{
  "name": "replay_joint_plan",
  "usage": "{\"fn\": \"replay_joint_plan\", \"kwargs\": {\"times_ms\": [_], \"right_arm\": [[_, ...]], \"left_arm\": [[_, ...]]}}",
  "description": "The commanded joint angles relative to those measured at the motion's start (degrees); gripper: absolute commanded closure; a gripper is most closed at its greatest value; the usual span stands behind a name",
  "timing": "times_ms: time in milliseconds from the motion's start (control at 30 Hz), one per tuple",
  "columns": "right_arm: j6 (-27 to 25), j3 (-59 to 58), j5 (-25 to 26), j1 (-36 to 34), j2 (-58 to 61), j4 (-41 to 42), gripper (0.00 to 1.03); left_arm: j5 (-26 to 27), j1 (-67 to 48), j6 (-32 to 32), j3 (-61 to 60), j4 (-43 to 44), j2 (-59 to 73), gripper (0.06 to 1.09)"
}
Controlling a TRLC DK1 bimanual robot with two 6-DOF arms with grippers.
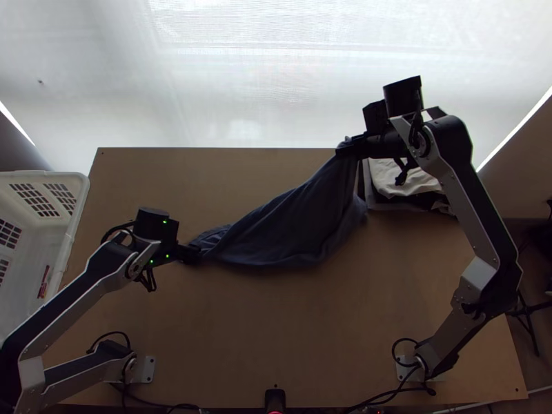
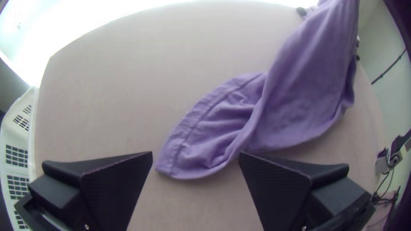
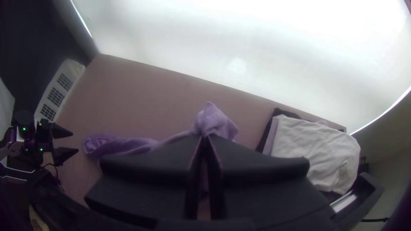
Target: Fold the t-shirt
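Note:
In the top view the t-shirt hangs bunched from my right gripper near the table's far edge, its lower end trailing on the wood to my left gripper. The right wrist view has the right gripper shut on a gathered bit of the shirt. My left gripper stands open in the left wrist view, its fingers apart beside a hemmed, wrinkled end of the cloth. How the hanging part is layered I cannot tell.
A stack of folded clothes, white on top, lies at the table's far right. The white plastic basket stands at the left edge. Bare wood spreads in front of the shirt.

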Motion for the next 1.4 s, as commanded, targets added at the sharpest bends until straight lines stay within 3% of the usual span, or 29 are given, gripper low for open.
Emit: {"fn": "replay_joint_plan", "kwargs": {"times_ms": [0,167,367,833,900,1367], "right_arm": [[0.02,-0.94,0.18,-0.36,-0.82,0.02,1.00],[0.02,-1.29,0.18,-0.19,-0.65,0.02,1.00],[0.02,-1.29,0.18,-0.45,-0.39,0.11,1.00],[0.02,-1.55,0.27,-0.71,-0.03,0.11,1.00],[0.02,-1.73,0.27,-0.71,0.05,0.11,1.00],[0.11,-2.35,0.36,-0.62,-0.03,0.11,1.00]], "left_arm": [[-4.04,0.85,10.18,-6.12,1.05,-1.62,0.11],[-4.04,3.49,18.36,-8.93,0.96,-3.82,0.11],[-3.95,4.90,23.89,-11.74,5.80,-5.22,0.11],[-2.98,-2.66,30.84,-16.84,8.00,-8.04,0.11],[-2.98,-3.37,31.63,-17.54,8.26,-8.04,0.16],[-2.98,-2.93,33.65,-19.21,20.83,-0.57,0.17]]}}
